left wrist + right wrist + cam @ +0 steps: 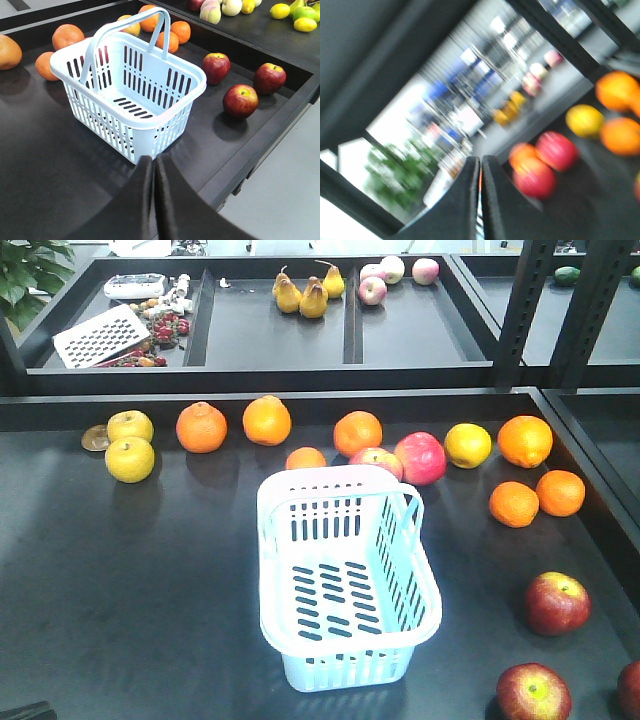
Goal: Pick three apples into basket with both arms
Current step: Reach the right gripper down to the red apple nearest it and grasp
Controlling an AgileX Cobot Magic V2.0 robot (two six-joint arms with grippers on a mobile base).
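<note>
- Front view: basket (345,668) sits mid-table w/ nothing inside, handle raised.
- Three dark red apples at near right, apart from basket: one (557,602) farther back, one (533,692) at the near edge, the third (631,689) cut by the frame.
- Pink-red apples (421,457) just beyond basket's far end; oranges (201,427) in a row along the far side; yellow fruit (130,459) at far left.
- Only the tip of the left gripper seen in this view.
- Left wrist view: left gripper (153,160) closed, fingers pressed together, holding nothing, near side of basket (131,126), close to its corner.
- Handle looks raised here.
- Dark red apples (240,100) to the right, on the table.
- Right wrist view: heavy blur.
- Right gripper (480,161) closed to a thin slit, nothing held.
- Blurred red fruit (535,177) and oranges (622,136) to the right; can't tell which fruit is which.
</note>
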